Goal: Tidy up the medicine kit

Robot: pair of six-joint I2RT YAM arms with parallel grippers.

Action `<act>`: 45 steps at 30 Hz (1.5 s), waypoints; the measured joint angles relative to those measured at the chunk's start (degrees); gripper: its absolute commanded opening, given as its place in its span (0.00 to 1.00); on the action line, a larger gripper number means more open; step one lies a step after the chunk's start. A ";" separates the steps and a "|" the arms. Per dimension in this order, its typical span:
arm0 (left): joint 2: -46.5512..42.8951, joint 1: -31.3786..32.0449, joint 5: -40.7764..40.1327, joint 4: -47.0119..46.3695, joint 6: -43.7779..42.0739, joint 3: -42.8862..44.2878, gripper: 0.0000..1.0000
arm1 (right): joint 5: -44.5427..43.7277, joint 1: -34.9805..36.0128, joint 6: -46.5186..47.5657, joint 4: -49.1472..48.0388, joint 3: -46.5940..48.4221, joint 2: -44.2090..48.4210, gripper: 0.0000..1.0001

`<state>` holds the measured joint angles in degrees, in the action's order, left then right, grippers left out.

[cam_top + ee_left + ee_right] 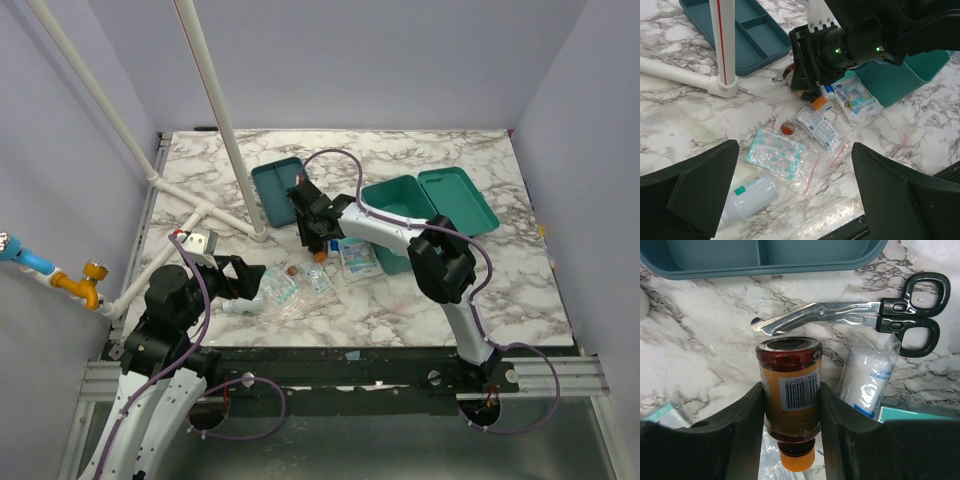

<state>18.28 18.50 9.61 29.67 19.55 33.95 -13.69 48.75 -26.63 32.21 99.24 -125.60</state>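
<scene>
The medicine kit [395, 235] is a deep teal box with its lid [458, 200] open, at the right middle of the table; it also shows in the left wrist view [910, 70]. My right gripper [315, 228] is shut on an amber bottle [790, 390] with an orange cap [797, 461], cap pointing back toward the wrist, low over the table just left of the kit. My left gripper [795, 200] is open and empty above a white bottle [750, 195] and a bagged sheet of plasters [777, 157].
A flat divided teal tray [278, 190] lies behind the right gripper. Scissors [855, 315] and a wrapped gauze roll [867, 377] lie beside the amber bottle. A small red tin [788, 128], bagged packets [817, 127] and a blue-white pack [855, 97] lie nearby. White pipes [225, 120] stand left.
</scene>
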 measured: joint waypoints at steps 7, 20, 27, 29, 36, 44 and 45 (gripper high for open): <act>0.07 0.00 0.00 0.02 -0.02 0.00 0.99 | -0.04 0.00 0.85 0.02 -1.36 7.87 0.23; 0.96 0.00 0.02 0.02 0.00 0.00 0.99 | -5.66 -1.64 6.08 2.25 -2.82 30.64 0.23; 1.07 0.00 0.02 0.02 0.00 0.00 0.98 | -7.78 -8.81 9.99 6.51 -7.65 38.23 0.23; 1.09 0.00 0.02 0.02 -0.02 0.00 0.99 | -7.80 -11.06 11.26 7.21 -9.64 39.71 0.23; 1.18 0.00 0.02 0.02 -0.02 0.00 0.98 | -7.39 -16.17 14.58 7.67 -16.81 41.20 0.21; 1.18 0.00 0.04 0.02 -0.02 0.00 0.99 | -6.10 -19.78 17.90 5.55 -23.65 38.75 0.19; 1.18 0.00 0.04 0.02 -0.02 0.00 0.99 | -6.08 -19.91 18.62 5.11 -23.87 37.86 0.19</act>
<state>19.46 18.50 9.65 29.69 19.53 33.95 -19.77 28.84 -8.01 37.32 75.37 -87.74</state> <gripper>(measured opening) 0.986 0.438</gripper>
